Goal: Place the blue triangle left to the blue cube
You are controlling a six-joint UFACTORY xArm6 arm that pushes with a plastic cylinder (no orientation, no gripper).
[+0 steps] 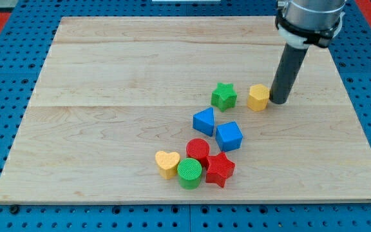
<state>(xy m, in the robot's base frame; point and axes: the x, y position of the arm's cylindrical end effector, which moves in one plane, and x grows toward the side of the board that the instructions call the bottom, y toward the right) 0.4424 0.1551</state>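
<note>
The blue triangle (204, 121) lies near the middle of the wooden board (108, 96). The blue cube (229, 136) sits just to its lower right, nearly touching it. My tip (279, 100) stands at the view's upper right, right beside the yellow hexagon block (258, 97), well away from both blue blocks.
A green star (223, 95) lies above the blue triangle. Below the blue cube sit a red cylinder (198, 150), a red star (219, 169), a green cylinder (189, 173) and a yellow heart (167, 163), clustered together.
</note>
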